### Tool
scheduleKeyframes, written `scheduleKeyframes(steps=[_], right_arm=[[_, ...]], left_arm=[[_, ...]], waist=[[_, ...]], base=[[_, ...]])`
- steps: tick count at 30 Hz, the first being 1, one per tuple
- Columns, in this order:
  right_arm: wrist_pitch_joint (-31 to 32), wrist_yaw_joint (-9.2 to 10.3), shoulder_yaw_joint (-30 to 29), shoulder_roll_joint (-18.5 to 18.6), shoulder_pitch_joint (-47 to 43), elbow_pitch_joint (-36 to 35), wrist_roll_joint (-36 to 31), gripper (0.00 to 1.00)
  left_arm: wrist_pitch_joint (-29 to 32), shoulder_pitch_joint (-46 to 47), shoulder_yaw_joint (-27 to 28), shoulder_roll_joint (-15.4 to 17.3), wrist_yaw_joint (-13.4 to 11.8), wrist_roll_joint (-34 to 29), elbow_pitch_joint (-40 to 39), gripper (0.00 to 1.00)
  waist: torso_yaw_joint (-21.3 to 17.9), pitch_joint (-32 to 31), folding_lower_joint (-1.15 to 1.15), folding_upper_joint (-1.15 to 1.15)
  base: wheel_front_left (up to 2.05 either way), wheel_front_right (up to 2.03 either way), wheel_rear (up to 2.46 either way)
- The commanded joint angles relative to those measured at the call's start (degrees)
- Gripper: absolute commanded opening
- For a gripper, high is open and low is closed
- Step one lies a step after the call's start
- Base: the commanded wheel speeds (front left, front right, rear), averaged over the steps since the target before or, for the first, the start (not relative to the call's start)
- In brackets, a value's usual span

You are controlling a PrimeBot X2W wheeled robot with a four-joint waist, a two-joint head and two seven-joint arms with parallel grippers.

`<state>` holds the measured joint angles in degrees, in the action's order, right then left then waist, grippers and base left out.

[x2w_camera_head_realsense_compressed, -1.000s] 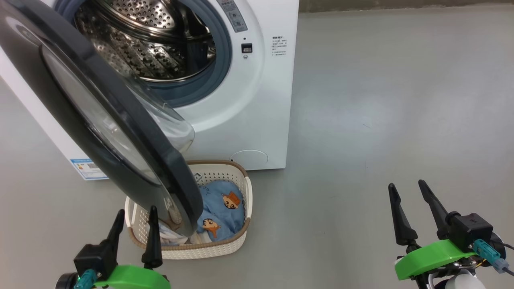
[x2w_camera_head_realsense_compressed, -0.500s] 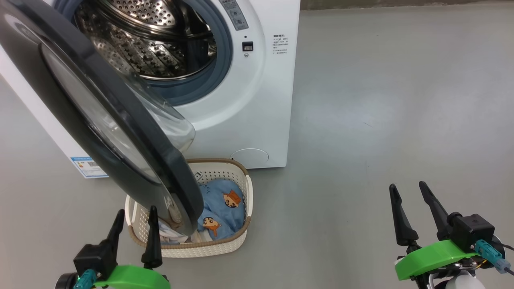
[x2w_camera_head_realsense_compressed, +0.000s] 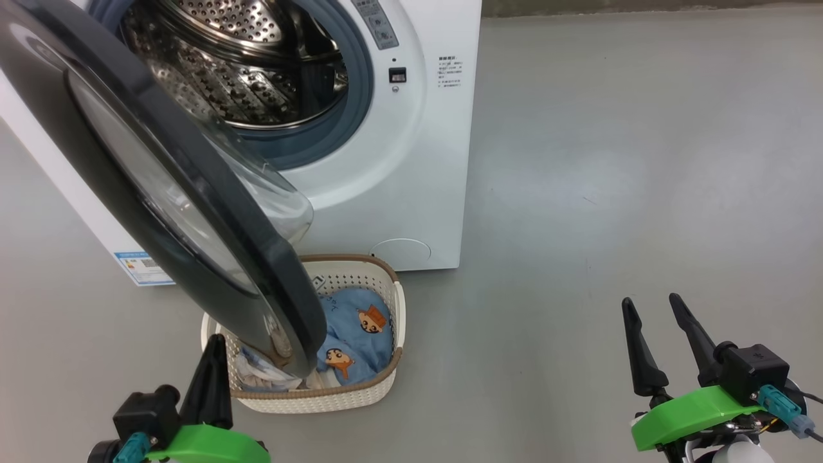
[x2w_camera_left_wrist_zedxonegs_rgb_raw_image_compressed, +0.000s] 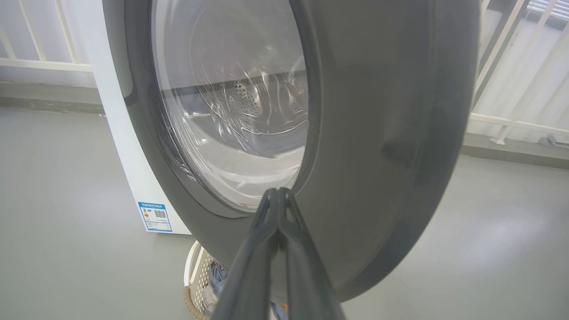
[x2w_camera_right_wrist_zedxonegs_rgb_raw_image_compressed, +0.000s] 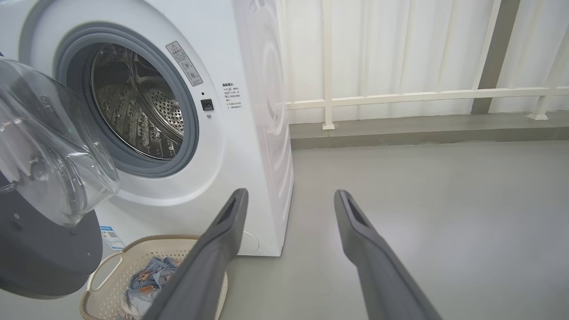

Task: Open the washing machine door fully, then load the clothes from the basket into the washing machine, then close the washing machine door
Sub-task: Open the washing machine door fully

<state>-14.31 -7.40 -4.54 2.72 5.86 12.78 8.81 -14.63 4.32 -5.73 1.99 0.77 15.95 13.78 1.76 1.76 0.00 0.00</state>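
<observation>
The white washing machine (x2w_camera_head_realsense_compressed: 411, 161) stands with its steel drum (x2w_camera_head_realsense_compressed: 238, 71) exposed. Its black-rimmed door (x2w_camera_head_realsense_compressed: 161, 186) hangs partly open, swung out over the cream basket (x2w_camera_head_realsense_compressed: 386, 379) on the floor. Light blue clothes (x2w_camera_head_realsense_compressed: 360, 334) with orange cartoon faces lie in the basket, partly hidden by the door. My left gripper (x2w_camera_head_realsense_compressed: 215, 347) is shut on nothing, just in front of the basket's left end; in the left wrist view its joined fingertips (x2w_camera_left_wrist_zedxonegs_rgb_raw_image_compressed: 278, 195) point at the door's outer face (x2w_camera_left_wrist_zedxonegs_rgb_raw_image_compressed: 378, 133). My right gripper (x2w_camera_head_realsense_compressed: 649, 305) stands open far to the right over bare floor.
Grey floor (x2w_camera_head_realsense_compressed: 611, 161) spreads wide to the right of the machine. A white railing (x2w_camera_right_wrist_zedxonegs_rgb_raw_image_compressed: 400, 95) and pale wall run behind it. A blue label sticker (x2w_camera_head_realsense_compressed: 143, 267) sits low on the machine's left front.
My left gripper's fingers have closed together from open. The right gripper, door and basket stay as they were.
</observation>
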Motion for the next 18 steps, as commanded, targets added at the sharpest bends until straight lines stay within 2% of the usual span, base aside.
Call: scheduleKeyframes(steps=[1, 9, 18], right_arm=[[-0.7, -0.09, 1.4, 0.2, 1.1, -1.1, 0.2, 1.00], [-0.7, -0.09, 1.7, 0.2, 1.0, -0.9, 0.5, 1.00], [-0.7, -0.09, 2.2, 0.2, 0.8, -0.6, 0.7, 1.00]], left_arm=[[-0.4, 1.3, 2.0, 0.9, 0.1, 0.2, -1.2, 0.00], [-0.4, 1.4, 3.1, 0.9, 0.4, -0.6, -3.0, 0.00], [-0.4, 3.0, 6.7, 0.9, 1.0, -2.4, -8.8, 0.00]], waist=[[0.0, 0.0, 0.00, 0.00], [0.1, -0.3, 0.00, 0.00], [-0.2, -1.1, 0.00, 0.00]], base=[[0.00, 0.00, 0.00], [0.00, 0.00, 0.00], [0.00, 0.00, 0.00]])
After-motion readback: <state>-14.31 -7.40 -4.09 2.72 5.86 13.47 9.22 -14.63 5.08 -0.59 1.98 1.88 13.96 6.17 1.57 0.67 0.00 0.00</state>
